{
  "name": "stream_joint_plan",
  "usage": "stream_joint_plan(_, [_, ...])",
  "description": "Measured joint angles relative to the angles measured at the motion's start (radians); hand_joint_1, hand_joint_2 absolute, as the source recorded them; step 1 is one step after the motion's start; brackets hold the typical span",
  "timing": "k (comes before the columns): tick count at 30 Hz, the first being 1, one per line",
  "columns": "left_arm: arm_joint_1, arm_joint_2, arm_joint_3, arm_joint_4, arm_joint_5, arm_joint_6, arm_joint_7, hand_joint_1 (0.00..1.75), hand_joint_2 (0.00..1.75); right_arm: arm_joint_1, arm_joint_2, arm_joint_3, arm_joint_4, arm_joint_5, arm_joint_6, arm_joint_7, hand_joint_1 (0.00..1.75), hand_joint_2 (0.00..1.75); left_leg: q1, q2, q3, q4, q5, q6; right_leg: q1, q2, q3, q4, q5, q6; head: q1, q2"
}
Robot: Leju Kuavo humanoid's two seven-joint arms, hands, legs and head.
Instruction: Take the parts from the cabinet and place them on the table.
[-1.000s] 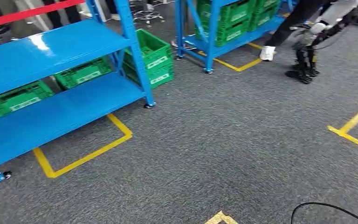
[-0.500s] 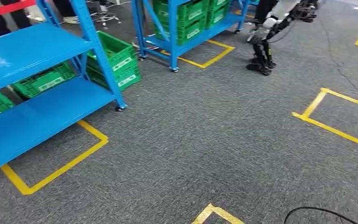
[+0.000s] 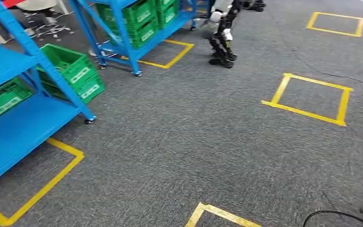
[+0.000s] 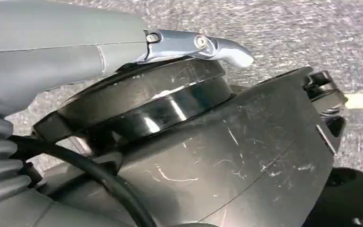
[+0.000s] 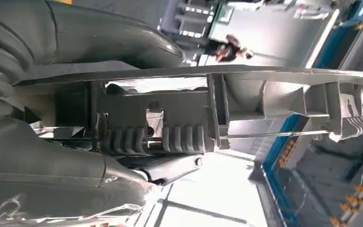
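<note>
Grey part (image 5: pixel 246 101) in right hand (image 5: pixel 75 156); camera panned right since earlier.

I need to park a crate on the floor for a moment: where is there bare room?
The grey carpet lies bare between the near blue rack and the yellow taped square. It is crowded at the racks, where green crates stand, and near the other robot's legs.

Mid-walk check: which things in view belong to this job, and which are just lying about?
Job:
grey part, held in the right hand
blue rack, likely the cabinet

Lying about:
green crates
yellow tape squares
black cable
another robot's legs
</note>
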Motion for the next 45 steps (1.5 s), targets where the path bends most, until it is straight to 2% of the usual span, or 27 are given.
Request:
stream_joint_plan(2, [0.000, -0.001, 0.000, 0.000, 0.000, 0.000, 0.002, 0.00, 1.75, 0.000, 0.000, -0.002, 0.004, 0.000, 0.000, 0.000, 1.75, 1.75, 0.005, -0.025, 0.069, -0.154, 0.090, 0.002, -0.002, 0.032, 0.001, 0.000, 0.004, 0.006, 0.000, 0.000])
stream_joint_plan(3, [0.000, -0.003, 0.000, 0.000, 0.000, 0.000, 0.002, 0.00, 1.75, 0.000, 0.000, -0.005, 0.005, 0.000, 0.000, 0.000, 1.75, 1.75, 0.013, -0.101, 0.090, -0.214, 0.106, 0.000, -0.001, 0.042, -0.006, 0.001, 0.007, 0.012, -0.001, 0.000])
stream_joint_plan(4, [-0.003, -0.007, 0.000, 0.000, 0.000, 0.000, 0.000, 0.00, 1.75, -0.003, 0.000, -0.007, 0.005, 0.000, 0.000, -0.001, 1.75, 1.75, 0.023, -0.118, 0.097, -0.250, 0.096, 0.002, 0.003, 0.058, -0.018, 0.014, 0.008, 0.016, 0.001, 0.000])
stream_joint_plan(7, [-0.002, -0.007, 0.000, 0.000, 0.000, 0.000, 0.001, 0.00, 1.75, -0.003, 0.000, -0.017, 0.006, -0.002, 0.008, -0.016, 1.75, 1.75, 0.011, -0.080, 0.093, -0.242, 0.100, 0.020, -0.007, 0.097, -0.030, 0.001, 0.024, 0.039, -0.004, 0.000])
stream_joint_plan(8, [-0.002, -0.009, 0.000, 0.000, 0.000, 0.000, 0.002, 0.00, 1.75, -0.002, 0.000, -0.020, 0.007, -0.004, 0.013, -0.018, 1.75, 1.75, 0.018, -0.065, 0.096, -0.249, 0.106, 0.029, -0.007, 0.078, -0.040, 0.008, 0.022, 0.040, -0.005, 0.000])
stream_joint_plan(9, [-0.001, -0.008, 0.001, 0.000, 0.000, -0.001, 0.004, 0.00, 1.75, -0.004, 0.000, -0.024, 0.007, -0.008, 0.016, -0.018, 1.75, 1.75, 0.017, -0.052, 0.098, -0.250, 0.107, 0.033, 0.003, 0.001, -0.050, 0.035, 0.002, 0.044, 0.004, 0.000])
stream_joint_plan(10, [0.000, -0.008, 0.002, 0.000, 0.000, -0.001, 0.004, 0.00, 1.75, -0.008, 0.000, -0.025, 0.009, -0.009, 0.020, -0.018, 1.75, 1.75, 0.015, -0.038, 0.098, -0.250, 0.107, 0.036, 0.002, -0.037, -0.080, 0.096, -0.036, 0.050, 0.008, 0.000])
stream_joint_plan(12, [0.002, -0.006, 0.004, 0.000, 0.000, -0.001, 0.006, 0.00, 1.75, -0.011, 0.000, -0.027, 0.013, -0.012, 0.022, -0.018, 1.75, 1.75, 0.012, -0.009, 0.098, -0.249, 0.105, 0.039, -0.002, -0.059, -0.152, 0.255, -0.107, 0.056, 0.007, 0.000])
stream_joint_plan(14, [0.003, -0.005, 0.006, 0.000, 0.000, -0.001, 0.008, 0.00, 1.75, -0.011, 0.000, -0.033, 0.018, -0.015, 0.030, -0.021, 1.75, 1.75, 0.011, 0.021, 0.099, -0.249, 0.102, 0.039, -0.004, -0.062, -0.182, 0.322, -0.119, 0.060, 0.007, 0.000])
stream_joint_plan(17, [0.003, -0.005, 0.006, 0.000, -0.008, 0.002, 0.020, 0.00, 1.75, -0.011, 0.000, -0.035, 0.018, -0.014, 0.036, -0.031, 1.75, 1.75, 0.011, 0.057, 0.110, -0.249, 0.092, 0.032, -0.004, -0.090, -0.061, 0.115, -0.016, 0.061, 0.007, 0.000])
stream_joint_plan(18, [0.003, -0.005, 0.006, 0.000, -0.010, 0.003, 0.025, 0.00, 1.75, -0.012, 0.000, -0.035, 0.018, -0.014, 0.036, -0.034, 1.75, 1.75, 0.007, 0.066, 0.117, -0.248, 0.086, 0.025, -0.003, -0.136, -0.013, 0.030, -0.002, 0.062, 0.007, 0.000])
stream_joint_plan(19, [0.002, -0.003, 0.006, 0.000, -0.014, 0.007, 0.036, 0.00, 1.75, -0.016, 0.000, -0.035, 0.019, -0.011, 0.036, -0.035, 1.75, 1.75, -0.001, 0.075, 0.116, -0.246, 0.079, 0.019, 0.004, -0.142, -0.002, 0.020, -0.012, 0.049, 0.008, 0.000])
stream_joint_plan(23, [-0.001, -0.003, 0.005, 0.000, -0.024, 0.014, 0.053, 0.00, 1.75, -0.018, 0.000, -0.035, 0.019, -0.007, 0.031, -0.038, 1.75, 1.75, -0.002, 0.109, 0.125, -0.256, 0.075, 0.002, 0.003, -0.095, -0.013, 0.015, -0.008, 0.017, 0.005, 0.000])
stream_joint_plan(24, [-0.003, -0.003, 0.005, 0.000, -0.025, 0.014, 0.053, 0.00, 1.75, -0.018, 0.000, -0.035, 0.018, -0.007, 0.031, -0.039, 1.75, 1.75, 0.001, 0.083, 0.126, -0.248, 0.066, -0.004, -0.001, -0.087, -0.012, 0.011, -0.005, 0.012, 0.003, 0.000])
stream_joint_plan(25, [-0.004, -0.005, 0.003, 0.000, -0.029, 0.014, 0.053, 0.00, 1.75, -0.021, 0.000, -0.035, 0.018, -0.007, 0.031, -0.039, 1.75, 1.75, 0.001, 0.038, 0.103, -0.202, 0.035, -0.007, -0.002, -0.077, -0.010, 0.008, -0.003, 0.005, -0.003, 0.000])
stream_joint_plan(26, [-0.004, -0.006, 0.002, 0.000, -0.029, 0.016, 0.051, 0.00, 1.75, -0.022, 0.000, -0.035, 0.018, -0.006, 0.030, -0.039, 1.75, 1.75, 0.001, 0.018, 0.065, -0.126, -0.005, -0.007, -0.002, -0.067, -0.011, 0.008, -0.002, 0.002, -0.002, 0.000])
stream_joint_plan(28, [-0.006, -0.006, 0.000, 0.000, -0.029, 0.019, 0.045, 0.00, 1.75, -0.024, 0.000, -0.035, 0.018, -0.006, 0.030, -0.039, 1.75, 1.75, 0.000, 0.006, -0.016, 0.030, -0.063, -0.007, 0.001, -0.041, -0.011, 0.008, -0.004, -0.001, -0.003, 0.000])
stream_joint_plan(29, [-0.009, -0.006, -0.001, 0.000, -0.029, 0.023, 0.043, 0.00, 1.75, -0.024, 0.000, -0.035, 0.018, -0.006, 0.029, -0.039, 1.75, 1.75, -0.001, 0.003, -0.032, 0.059, -0.063, -0.006, 0.001, -0.030, -0.010, 0.008, -0.004, -0.001, -0.002, 0.000])
stream_joint_plan(30, [-0.009, -0.007, -0.003, 0.000, -0.030, 0.028, 0.041, 0.00, 1.75, -0.024, 0.000, -0.035, 0.018, -0.005, 0.029, -0.039, 1.75, 1.75, -0.001, 0.001, -0.030, 0.050, -0.041, -0.003, 0.002, -0.013, -0.008, 0.008, -0.004, -0.001, -0.003, 0.000])
stream_joint_plan(32, [-0.006, -0.008, -0.004, 0.000, -0.034, 0.040, 0.034, 0.00, 1.75, -0.024, 0.000, -0.035, 0.018, 0.013, 0.017, -0.044, 1.75, 1.75, 0.000, -0.006, 0.021, -0.069, 0.048, 0.001, 0.000, 0.019, -0.007, 0.008, -0.002, 0.002, -0.003, 0.000])
stream_joint_plan(33, [-0.007, -0.010, -0.004, 0.000, -0.035, 0.044, 0.032, 0.00, 1.75, -0.023, 0.000, -0.034, 0.018, 0.021, 0.010, -0.048, 1.75, 1.75, 0.004, -0.029, 0.055, -0.150, 0.092, 0.002, -0.001, 0.032, -0.007, 0.009, 0.000, 0.005, -0.003, 0.000])
stream_joint_plan(34, [-0.007, -0.011, -0.004, 0.000, -0.038, 0.045, 0.032, 0.00, 1.75, -0.022, 0.000, -0.032, 0.018, 0.029, 0.003, -0.050, 1.75, 1.75, 0.011, -0.091, 0.076, -0.210, 0.110, 0.000, -0.001, 0.043, -0.011, 0.009, 0.003, 0.010, -0.003, 0.000])
stream_joint_plan(35, [-0.009, -0.014, -0.004, 0.000, -0.040, 0.043, 0.034, 0.00, 1.75, -0.024, 0.000, -0.027, 0.017, 0.036, 0.000, -0.051, 1.75, 1.75, 0.018, -0.102, 0.085, -0.245, 0.100, 0.002, 0.004, 0.057, -0.021, 0.019, 0.004, 0.014, -0.001, 0.000])
stream_joint_plan(39, [-0.009, -0.013, -0.004, 0.000, -0.043, 0.035, 0.039, 0.00, 1.75, -0.019, 0.000, -0.024, 0.005, 0.061, 0.000, -0.050, 1.75, 1.75, 0.015, -0.049, 0.086, -0.248, 0.110, 0.029, -0.005, 0.093, -0.038, 0.008, 0.020, 0.037, -0.004, 0.000])
stream_joint_plan(41, [-0.007, -0.011, -0.004, 0.000, -0.044, 0.032, 0.039, 0.00, 1.75, -0.018, 0.000, -0.023, 0.000, 0.062, 0.005, -0.048, 1.75, 1.75, 0.012, -0.026, 0.088, -0.248, 0.111, 0.038, 0.006, -0.025, -0.070, 0.085, -0.035, 0.042, 0.008, 0.000])
stream_joint_plan(43, [-0.005, -0.010, -0.004, 0.000, -0.045, 0.032, 0.044, 0.00, 1.75, -0.019, 0.000, -0.022, 0.000, 0.054, 0.008, -0.044, 1.75, 1.75, 0.008, -0.003, 0.088, -0.248, 0.111, 0.041, 0.001, -0.054, -0.130, 0.222, -0.101, 0.050, 0.007, 0.000])
stream_joint_plan(45, [-0.004, -0.008, -0.004, 0.000, -0.047, 0.032, 0.050, 0.00, 1.75, -0.025, 0.000, -0.022, 0.000, 0.043, 0.013, -0.033, 1.75, 1.75, 0.007, 0.025, 0.089, -0.248, 0.108, 0.040, -0.002, -0.061, -0.159, 0.293, -0.117, 0.056, 0.007, 0.000])
